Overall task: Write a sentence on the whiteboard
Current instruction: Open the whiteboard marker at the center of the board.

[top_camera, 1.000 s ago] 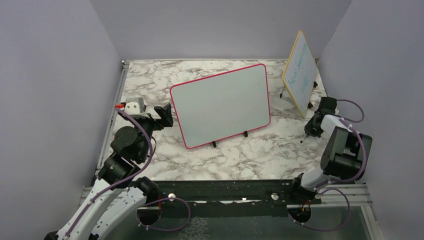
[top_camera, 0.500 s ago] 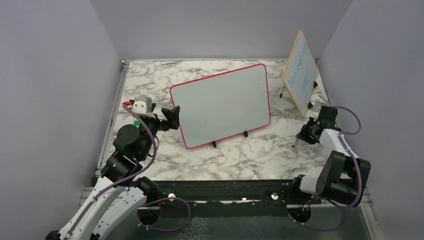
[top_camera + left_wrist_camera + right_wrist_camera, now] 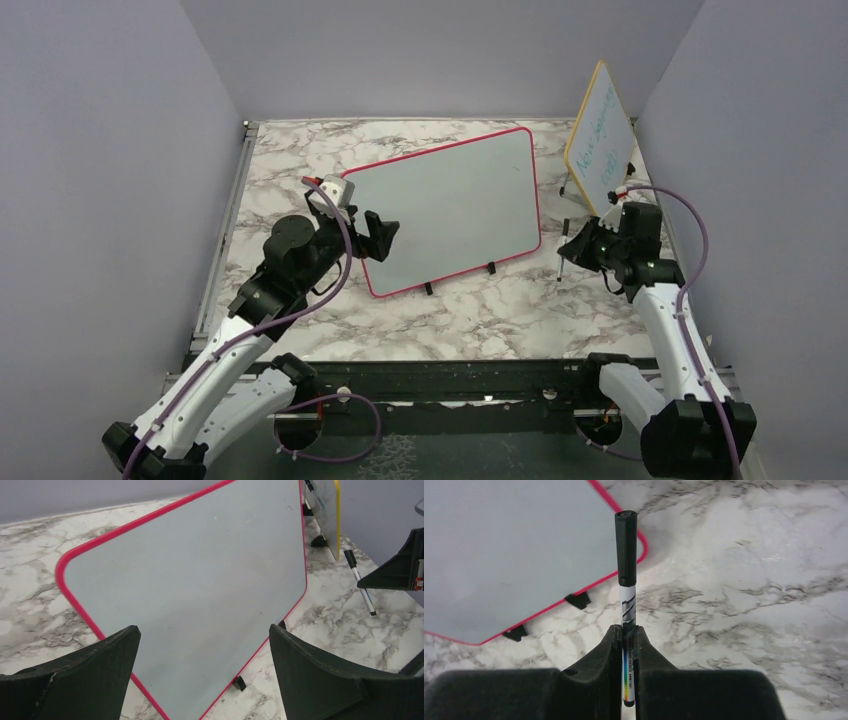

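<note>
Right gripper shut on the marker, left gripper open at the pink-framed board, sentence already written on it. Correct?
No: the whiteboard is blank, nothing written yet, as the left wrist view shows. The right gripper is shut on the marker and the left gripper open at the board.

The large rectangular white board with a thin pink-red frame [image 3: 440, 210] stands propped at the middle of the marble-patterned surface [image 3: 500, 310], leaning back toward 12 o'clock. At its 2 o'clock, by the far right corner, stands the smaller yellow-framed board [image 3: 600, 145]. The left tool [image 3: 380, 237] sits before the large board's 8 o'clock corner. The right tool [image 3: 588, 243], at the large board's 3 o'clock and in front of the smaller one, carries the black-capped marker pen [image 3: 566, 258], apart from both boards.
</note>
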Controlling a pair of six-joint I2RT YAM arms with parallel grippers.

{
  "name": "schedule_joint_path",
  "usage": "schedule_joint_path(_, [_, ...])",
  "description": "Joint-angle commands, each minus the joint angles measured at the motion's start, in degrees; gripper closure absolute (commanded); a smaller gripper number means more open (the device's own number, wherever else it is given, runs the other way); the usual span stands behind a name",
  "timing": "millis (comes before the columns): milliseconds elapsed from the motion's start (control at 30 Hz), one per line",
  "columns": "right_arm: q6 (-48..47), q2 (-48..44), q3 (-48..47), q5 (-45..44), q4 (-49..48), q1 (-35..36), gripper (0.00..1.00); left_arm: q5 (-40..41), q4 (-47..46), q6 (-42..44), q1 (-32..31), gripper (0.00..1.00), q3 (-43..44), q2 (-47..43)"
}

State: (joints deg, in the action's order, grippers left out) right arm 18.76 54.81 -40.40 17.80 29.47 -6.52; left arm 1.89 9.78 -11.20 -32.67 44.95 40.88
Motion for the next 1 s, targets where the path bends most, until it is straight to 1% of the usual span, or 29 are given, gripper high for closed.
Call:
schedule_joint_path(0, [-2.2, -3.53, -4.01, 4.06, 4.25, 5.43, 0.99, -8.87, -0.42, -0.66, 0.32, 0.01, 3.2, 2.6])
schedule_joint_path(100, [-4.63, -4.15, -6.5, 5.14, 5.19, 9.43, 0.99, -11.28, -0.86, -0.42, 0.32, 0.01, 3.81, 4.05])
schedule_joint_path(200, [-7.2, -2.92, -8.52, 8.49, 5.26, 11.59, 1.0, -12.28, -0.24, -1.25, 0.32, 0.01, 4.9, 5.47])
schedule_joint_path(333, [-8.66, 0.05, -8.65, 14.95, 1.92, 15.35, 1.0, -15.42, 0.94, -1.94, 0.32, 0.01, 6.17, 7.32])
schedule_joint_path(433, [-9.75, 2.14, -9.59, 15.61, -0.7, 19.56, 0.99, -16.06, 2.18, -1.6, 0.32, 0.01, 7.15, 9.17])
schedule_joint_path(533, [-11.61, 5.56, -11.57, 19.48, -2.77, 22.9, 1.0, -18.14, 6.28, -0.11, 0.32, 0.01, 10.51, 12.88])
schedule_joint_path(633, [-14.4, 9.15, -14.15, 20.36, -3.47, 26.95, 1.0, -22.54, 7.76, 0.5, 0.33, 0.01, 13.17, 15.91])
schedule_joint_path(800, [-18.21, 14.97, -18.66, 27.84, -3.89, 30.59, 0.99, -29.94, 7.71, 0.21, 0.32, 0.01, 14.36, 19.03])
schedule_joint_path(833, [-20.11, 15.86, -19.51, 28.8, -3.72, 31.35, 1.0, -31.4, 7.61, 0.33, 0.34, 0.01, 14.5, 19.44])
schedule_joint_path(967, [-23.79, 18.81, -23.31, 30.72, -1.33, 33.85, 1.0, -33.15, 7.89, 1.48, 0.32, 0.05, 15.69, 20.9])
